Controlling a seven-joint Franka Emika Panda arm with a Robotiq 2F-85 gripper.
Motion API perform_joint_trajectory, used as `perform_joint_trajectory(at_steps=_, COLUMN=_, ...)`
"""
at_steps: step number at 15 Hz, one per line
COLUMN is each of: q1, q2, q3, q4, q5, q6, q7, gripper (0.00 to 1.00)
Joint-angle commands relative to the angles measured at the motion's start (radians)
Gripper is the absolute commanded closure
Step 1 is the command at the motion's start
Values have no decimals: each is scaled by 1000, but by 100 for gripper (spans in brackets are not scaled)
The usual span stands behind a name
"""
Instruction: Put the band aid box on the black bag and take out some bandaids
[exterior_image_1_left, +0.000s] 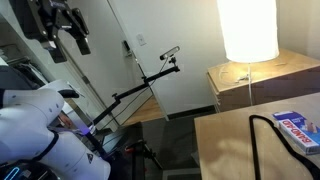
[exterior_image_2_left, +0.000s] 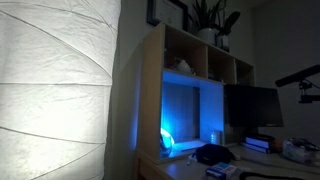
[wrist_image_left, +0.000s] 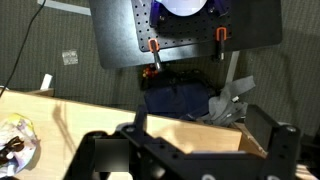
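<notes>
We are finding the gripper (wrist_image_left: 205, 140) spread and empty, well apart from the table (exterior_image_1_left: 225, 152). The band aid box (exterior_image_1_left: 298, 128) is lying near the table's edge, just beside a black clothes hanger. We are judging an approach risks snagging that hanger or pushing the box off; above the table, room is lying open

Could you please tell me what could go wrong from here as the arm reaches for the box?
A black clothes hanger lies right beside the box; the open hand might snag it. The hand is high and far away, and the lamp stands near the table, so a wide swing could hit it.
</notes>
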Motion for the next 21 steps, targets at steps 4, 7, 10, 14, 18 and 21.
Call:
perform_joint_trajectory(at_steps=4, q1=1, q2=1, q3=-1, q4=3, q5=0, q6=-2, q7=0, gripper=0)
perform_joint_trajectory(at_steps=7, q1=12, q2=70, q3=27, q4=44, q5=-3, q6=64, q7=21, gripper=0)
perform_joint_trajectory(at_steps=10, q1=31, q2=175, q3=68, q4=122, q5=-9, q6=152, q7=30, gripper=0)
perform_joint_trajectory(at_steps=14, q1=49, q2=331, q3=124, q4=252, q5=-27, q6=221, q7=40, gripper=0)
perform_joint_trajectory(at_steps=18, q1=63, q2=467, q3=144, q4=371, q5=-34, q6=299, q7=61, gripper=0)
perform_joint_trajectory(at_steps=21, q1=54, q2=534, q3=151, q4=414, q5=-38, q6=409, q7=172, gripper=0)
